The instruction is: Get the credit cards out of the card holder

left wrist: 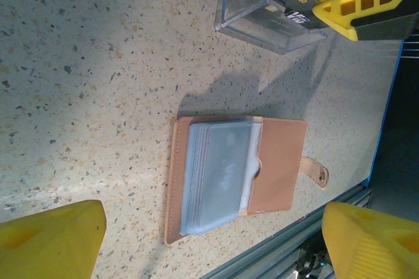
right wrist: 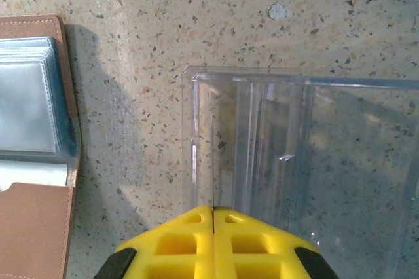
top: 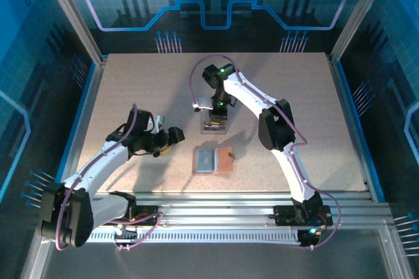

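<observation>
The speckled bench (top: 131, 95) carries everything, with the work gathered near its middle so either arm can reach it. The left fingers (top: 174, 138) hang just beside the card holder, spread wide with nothing between them (a stance that looks ready for the next pick rather than mid-grasp). The right fingers (right wrist: 213, 217) are pressed together over the near wall of the clear tray (right wrist: 340, 161). Whether a thin card is pinched between them I cannot tell.

The card holder (top: 213, 160) lies flat and folded open between the two arm bases, just on the near side of the tray. Its pale blue-grey pockets (left wrist: 219, 174) face up, which leaves their contents reachable from above. How many cards remain inside is too hard to judge.

A dark card (left wrist: 291, 14) sits within the tray right by the right fingers, so the tray seems to serve as the drop-off. On that evidence, the task is under way but not finished.
</observation>
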You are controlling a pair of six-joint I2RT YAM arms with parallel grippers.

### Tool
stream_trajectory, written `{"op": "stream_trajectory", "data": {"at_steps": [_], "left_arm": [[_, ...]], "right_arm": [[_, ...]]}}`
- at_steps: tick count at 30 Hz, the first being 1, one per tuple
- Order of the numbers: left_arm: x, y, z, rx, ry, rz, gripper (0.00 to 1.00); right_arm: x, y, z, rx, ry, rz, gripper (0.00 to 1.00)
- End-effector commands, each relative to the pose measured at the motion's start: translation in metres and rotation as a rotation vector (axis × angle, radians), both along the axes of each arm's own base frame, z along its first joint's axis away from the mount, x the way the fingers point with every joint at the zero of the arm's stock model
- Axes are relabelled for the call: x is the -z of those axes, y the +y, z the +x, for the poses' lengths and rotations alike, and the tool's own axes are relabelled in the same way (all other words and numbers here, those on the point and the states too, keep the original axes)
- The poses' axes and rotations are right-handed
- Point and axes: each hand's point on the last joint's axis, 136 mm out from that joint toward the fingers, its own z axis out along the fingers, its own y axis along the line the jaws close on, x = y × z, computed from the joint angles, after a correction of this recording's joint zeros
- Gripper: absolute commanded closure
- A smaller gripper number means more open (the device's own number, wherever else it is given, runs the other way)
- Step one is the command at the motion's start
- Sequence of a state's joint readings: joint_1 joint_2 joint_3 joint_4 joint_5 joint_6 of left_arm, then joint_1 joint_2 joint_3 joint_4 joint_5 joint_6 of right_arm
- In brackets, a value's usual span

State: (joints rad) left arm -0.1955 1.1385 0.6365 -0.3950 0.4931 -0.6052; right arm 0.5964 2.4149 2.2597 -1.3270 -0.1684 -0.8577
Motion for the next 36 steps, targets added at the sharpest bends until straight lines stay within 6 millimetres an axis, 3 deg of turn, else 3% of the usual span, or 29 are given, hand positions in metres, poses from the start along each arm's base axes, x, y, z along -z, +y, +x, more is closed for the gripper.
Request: {"op": "stream_trajectory", "data": {"at_steps": [1,10,15,21,29,36], "left_arm": [[0.000,-0.002,-0.004,-0.005,0.018,-0.022,0.13],[-0.001,-0.002,-0.002,-0.003,0.020,-0.024,0.13],[0.000,-0.002,-0.003,-0.002,0.022,-0.024,0.13],[0.000,-0.003,-0.001,-0.004,0.018,-0.030,0.13],[0.002,-0.011,0.004,0.004,0.019,-0.048,0.13],[0.010,-0.019,0.008,0.013,0.031,-0.058,0.14]], "right_arm": [[0.006,0.000,-0.007,-0.018,0.022,-0.031,0.95],[-0.017,0.009,0.003,0.011,-0.054,0.027,0.73],[-0.024,0.006,0.013,0.019,-0.138,0.013,0.70],[-0.054,0.006,0.016,0.049,-0.249,0.040,0.69],[-0.089,0.016,-0.007,0.160,-0.338,0.152,0.68],[-0.108,0.031,-0.038,0.466,-0.254,0.311,0.68]]}}
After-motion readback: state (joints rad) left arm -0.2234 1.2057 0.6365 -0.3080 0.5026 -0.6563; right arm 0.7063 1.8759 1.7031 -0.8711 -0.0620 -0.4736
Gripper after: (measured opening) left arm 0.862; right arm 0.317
